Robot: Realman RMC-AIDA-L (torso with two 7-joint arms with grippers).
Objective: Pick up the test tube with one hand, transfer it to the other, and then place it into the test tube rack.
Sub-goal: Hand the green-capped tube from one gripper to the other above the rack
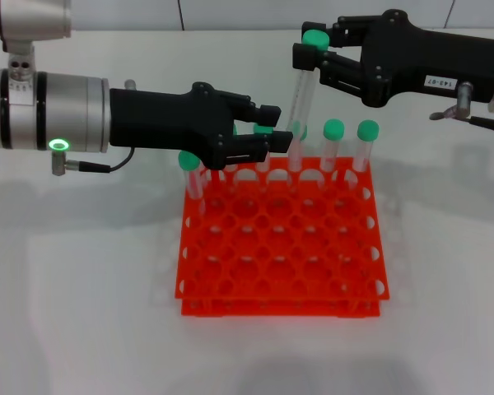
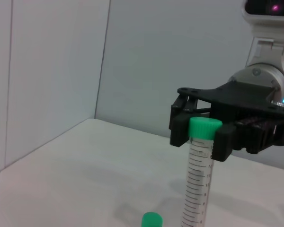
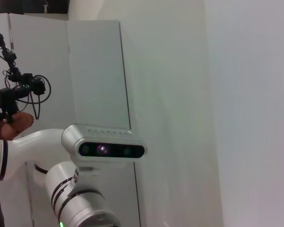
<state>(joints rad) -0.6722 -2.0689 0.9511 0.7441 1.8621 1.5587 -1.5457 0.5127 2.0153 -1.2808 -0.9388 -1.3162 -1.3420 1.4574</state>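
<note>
**Holding the tube by its cap over the far row of the rack**

Watching from the head view, I am seeing the right gripper [image 1: 309, 51], the one with the white label, pinching the test tube [image 1: 300, 95] by its green cap, its fingers closed against the cap's sides. The tube is hanging nearly upright, slightly tilted, with its lower end down among the capped tubes standing in the far row of the test tube rack [image 1: 281, 247], toward the far edge of the bench. I cannot tell whether its tip is already inside a hole.

The left gripper [image 1: 273, 132] is sitting just beside the tube's lower part, over the far left portion of the rack. Its fingers are parted and I am not seeing them closed on anything; the tube is passing close by their tips.

From the left wrist view, the right gripper [image 2: 202, 135] is clamping the tube [image 2: 199, 184] right at the cap, with the graduated body hanging free beneath.

I am judging the tube to be light, stiff and smooth, so it is likely to swing or slip under a loose pinch. Hard clear plastic should tolerate firm pressure. The neck under the cap is looking like the best hold, since the cap's rim is acting as a stop.
</note>
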